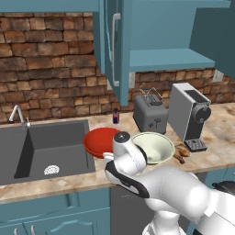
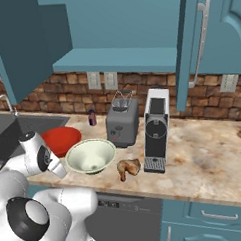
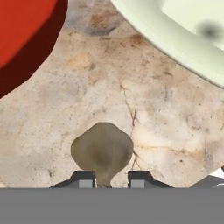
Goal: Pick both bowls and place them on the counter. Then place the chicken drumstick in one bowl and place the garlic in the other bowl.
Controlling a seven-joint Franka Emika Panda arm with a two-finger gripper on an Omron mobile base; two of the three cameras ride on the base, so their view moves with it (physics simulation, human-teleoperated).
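In the hand view the greyish-tan garlic (image 3: 102, 148) lies on the marbled counter (image 3: 166, 118), and my gripper (image 3: 111, 179) has its two dark tips closed in on the bulb's near end. The glossy red bowl (image 3: 22, 30) is at the upper left of that view. The pale cream-green bowl (image 3: 183, 30) is at the upper right. Both bowls stand upright on the counter, red bowl (image 1: 98, 140) left of cream-green bowl (image 1: 156, 146). The golden-brown chicken drumstick (image 1: 181, 152) lies on the counter just right of the cream-green bowl, by the coffee machine's foot.
A dark sink (image 1: 46, 147) with a faucet (image 1: 18, 114) is left of the bowls. Behind them stand a small purple bottle (image 1: 115, 116), a grey toaster (image 1: 150, 112) and a coffee machine (image 1: 189, 112). An open teal cabinet door (image 1: 114, 46) hangs overhead.
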